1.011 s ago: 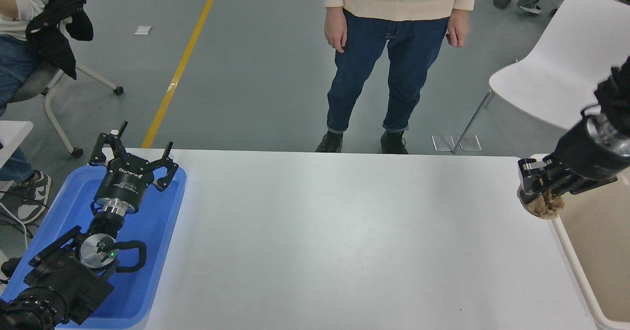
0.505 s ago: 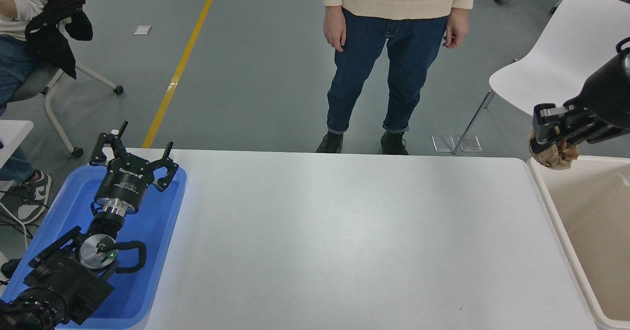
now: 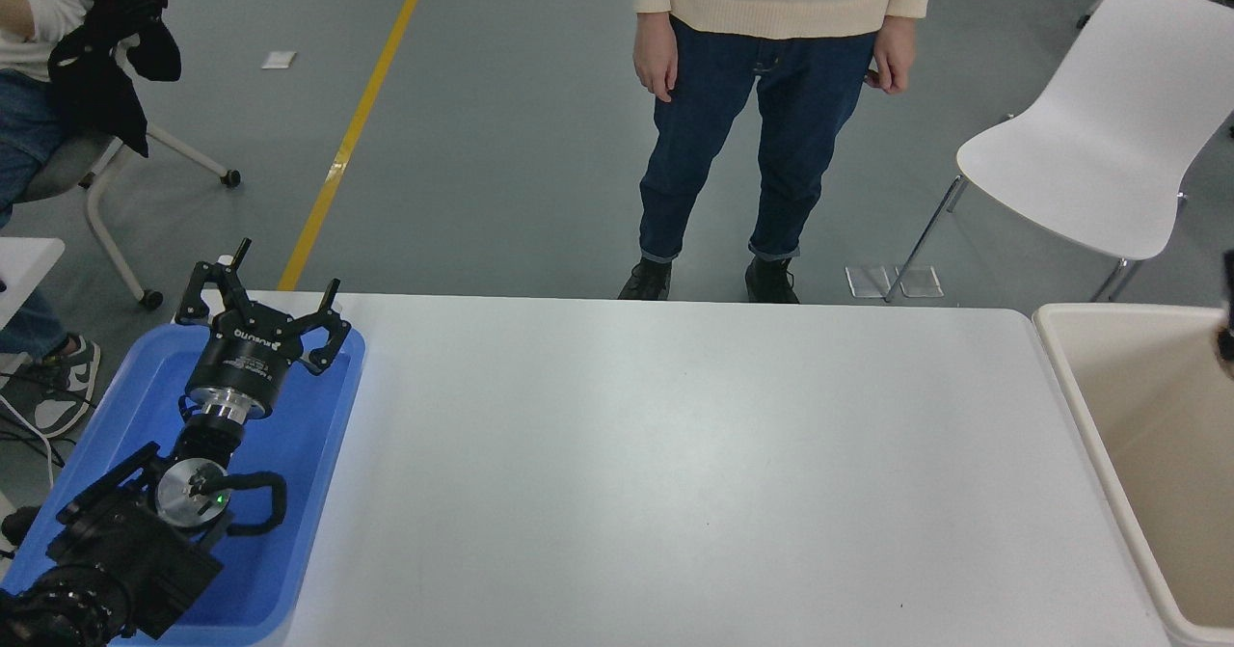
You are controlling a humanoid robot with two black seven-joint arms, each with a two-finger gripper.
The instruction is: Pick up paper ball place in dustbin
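Progress looks late in the head view, the only view given. The white table [image 3: 675, 473] carries no paper ball, and the dustbin [image 3: 1060, 324], cream-beige with a thick rim, stands against the table's right end with the visible part of its inside bare. At the right edge of the picture, over the bin's opening, only a dark sliver of the right gripper [image 3: 1227, 324] shows, with a faint tan speck just under it that may be the paper ball [image 3: 1228, 365]; it is too small to be sure, and I cannot tell whether that gripper is clamped or spread. My judgement: the ball has been carried to the bin, and what remains is the release, or confirming it has dropped.

Half a second ago the right gripper was fully in view at the bin's far left corner, clamped on the ball; it has since moved right, almost out of frame. The left gripper [image 3: 260, 314] stays parked over the blue tray [image 3: 318, 454], fingers spread wide. A person [image 3: 781, 97] stands at the far side, unmoved.
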